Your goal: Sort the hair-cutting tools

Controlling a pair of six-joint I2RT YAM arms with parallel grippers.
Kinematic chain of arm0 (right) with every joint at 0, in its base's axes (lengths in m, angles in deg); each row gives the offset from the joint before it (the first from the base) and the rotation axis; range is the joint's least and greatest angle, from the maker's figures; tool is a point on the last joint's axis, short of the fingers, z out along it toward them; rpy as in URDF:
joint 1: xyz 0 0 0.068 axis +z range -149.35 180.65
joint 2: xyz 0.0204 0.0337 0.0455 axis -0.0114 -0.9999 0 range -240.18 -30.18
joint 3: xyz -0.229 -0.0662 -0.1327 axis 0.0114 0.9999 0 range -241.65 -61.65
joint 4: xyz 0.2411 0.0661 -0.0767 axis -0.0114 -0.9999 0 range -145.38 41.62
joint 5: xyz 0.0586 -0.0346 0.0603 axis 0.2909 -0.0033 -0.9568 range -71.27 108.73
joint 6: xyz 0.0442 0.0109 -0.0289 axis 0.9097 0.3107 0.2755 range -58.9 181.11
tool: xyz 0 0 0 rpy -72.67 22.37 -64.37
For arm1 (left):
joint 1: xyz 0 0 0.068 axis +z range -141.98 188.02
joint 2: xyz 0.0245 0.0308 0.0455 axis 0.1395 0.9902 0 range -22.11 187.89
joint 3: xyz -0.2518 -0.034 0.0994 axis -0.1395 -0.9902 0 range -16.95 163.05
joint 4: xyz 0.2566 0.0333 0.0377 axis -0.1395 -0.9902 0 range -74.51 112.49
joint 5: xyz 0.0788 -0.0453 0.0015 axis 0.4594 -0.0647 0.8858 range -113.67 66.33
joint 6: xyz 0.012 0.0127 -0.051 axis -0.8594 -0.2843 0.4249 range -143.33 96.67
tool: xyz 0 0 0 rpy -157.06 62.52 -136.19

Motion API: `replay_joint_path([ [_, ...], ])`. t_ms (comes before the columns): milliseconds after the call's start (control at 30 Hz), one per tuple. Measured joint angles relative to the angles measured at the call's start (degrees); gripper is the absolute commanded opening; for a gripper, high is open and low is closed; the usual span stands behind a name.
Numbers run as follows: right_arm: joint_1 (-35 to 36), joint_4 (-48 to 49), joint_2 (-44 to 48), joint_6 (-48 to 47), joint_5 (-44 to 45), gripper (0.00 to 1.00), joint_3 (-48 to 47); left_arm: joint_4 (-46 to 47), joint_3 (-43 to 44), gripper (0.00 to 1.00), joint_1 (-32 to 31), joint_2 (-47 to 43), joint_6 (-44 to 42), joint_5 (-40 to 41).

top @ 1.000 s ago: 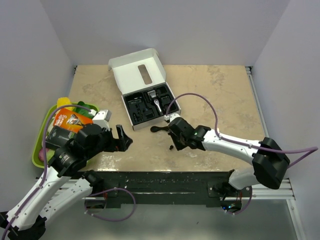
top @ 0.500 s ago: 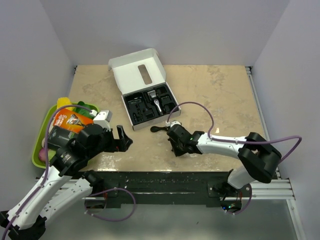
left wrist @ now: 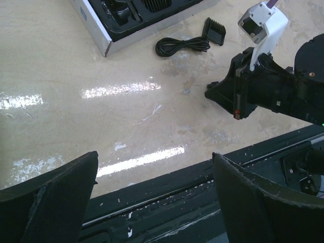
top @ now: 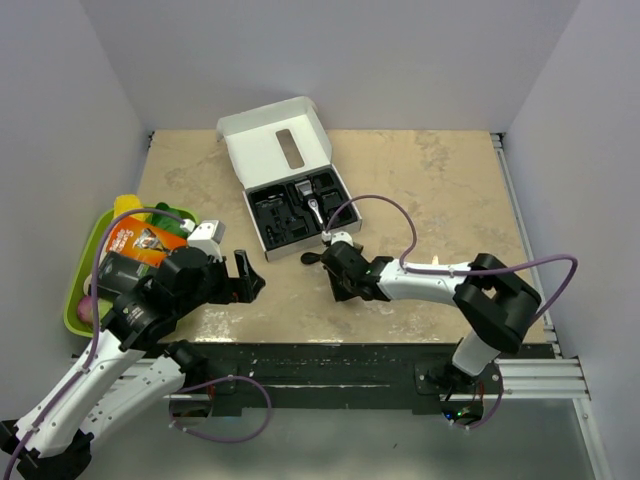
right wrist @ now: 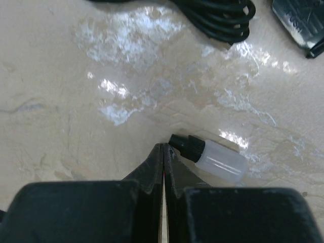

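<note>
A small clear bottle with a black cap (right wrist: 215, 157) lies on the table, its cap touching the tips of my right gripper (right wrist: 164, 148), which is shut with nothing in it. Just beyond lie a coiled black cord (right wrist: 223, 15) and a black comb attachment (right wrist: 298, 20). From above, the right gripper (top: 340, 288) points down near the cord (top: 312, 258), in front of the white box (top: 262, 150). A silver-headed clipper (top: 313, 208) rests in the box's black insert. My left gripper (top: 243, 275) hovers open and empty at the near left.
A green tray (top: 78, 278) of colourful packets and fruit sits at the left edge, beside the left arm. The box's raised lid stands at the back. The black mounting rail (left wrist: 167, 202) runs along the table's near edge under the left gripper's fingers (left wrist: 50, 195).
The right arm has folded in toward the left, bringing its shut gripper down over the small bottle. The left arm has stayed still.
</note>
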Motion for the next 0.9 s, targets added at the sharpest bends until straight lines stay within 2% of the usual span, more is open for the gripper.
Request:
replay_joint_path([
  [433,0.28,5.14,-5.99,6.69,12.48,0.05,-3.76,-0.31,0.0,0.98,0.0,0.13,-0.02,0.26],
  [900,-4.15,5.07,-9.18,9.09,19.17,0.0,-6.47,-0.22,-0.02,0.98,0.0,1.7,-0.02,0.24],
])
